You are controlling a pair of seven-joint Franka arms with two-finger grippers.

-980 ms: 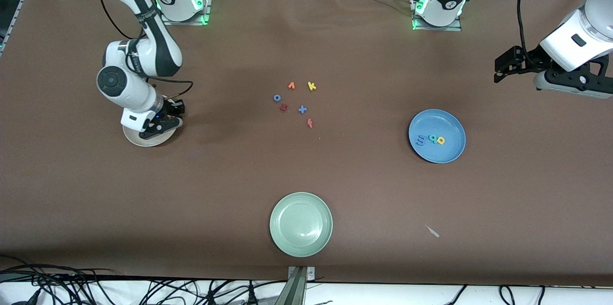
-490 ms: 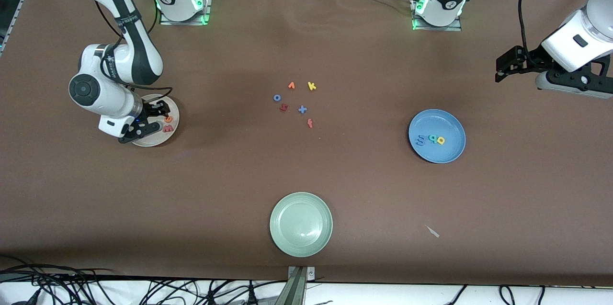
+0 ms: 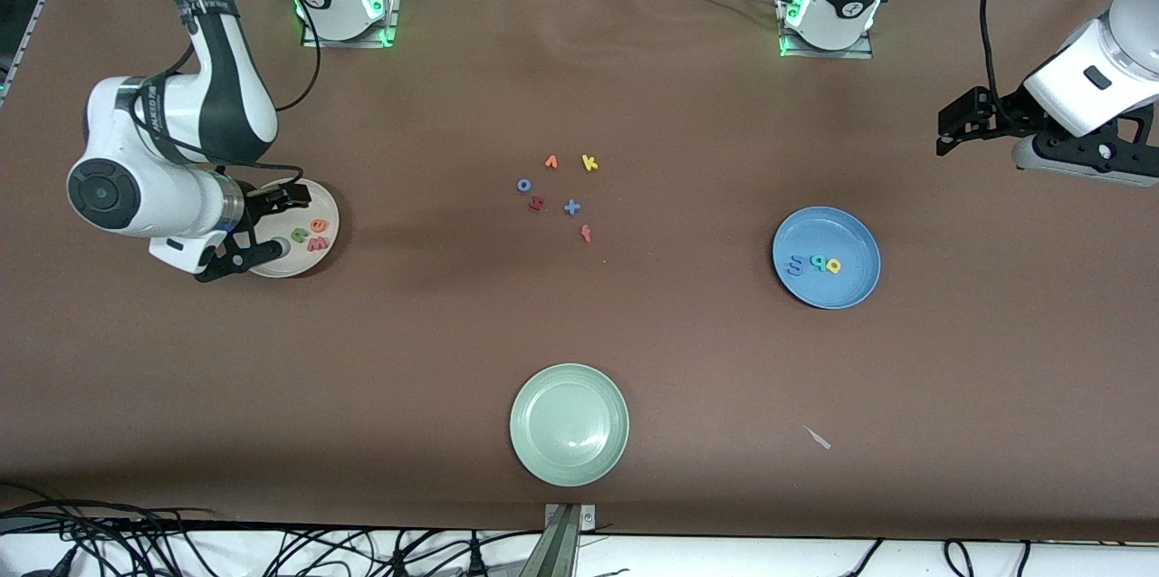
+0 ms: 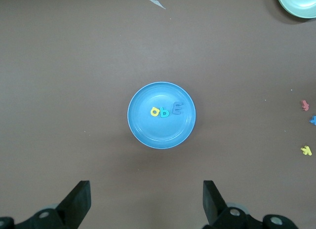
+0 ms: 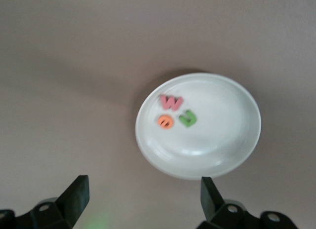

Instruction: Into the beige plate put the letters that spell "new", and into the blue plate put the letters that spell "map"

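Sorting looks complete: n, e, w (image 5: 171, 102) lie in the beige plate (image 5: 232, 140), and m, a, p (image 4: 164, 111) in the blue plate (image 4: 143, 130). Right pincer (image 5: 140, 199) stands open and empty over the beige plate's edge; left pincer (image 4: 146, 202) waits open near the blue plate, toward its own end of the counter (image 3: 688, 351).

Right claw (image 3: 263, 228) hangs over the plate (image 5: 232, 155) edge; n (image 5: 188, 118), e (image 5: 165, 122), w (image 5: 171, 102) lie in it (just beside).

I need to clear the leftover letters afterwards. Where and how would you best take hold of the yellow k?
Probably from straight above. The yellow k lies flat on the table, too thin for a sideways approach. Close the fingers across its straight stem, the narrowest firm part. The orange v lies beside it with a clear gap, so open fingers should fit down either side without touching it.
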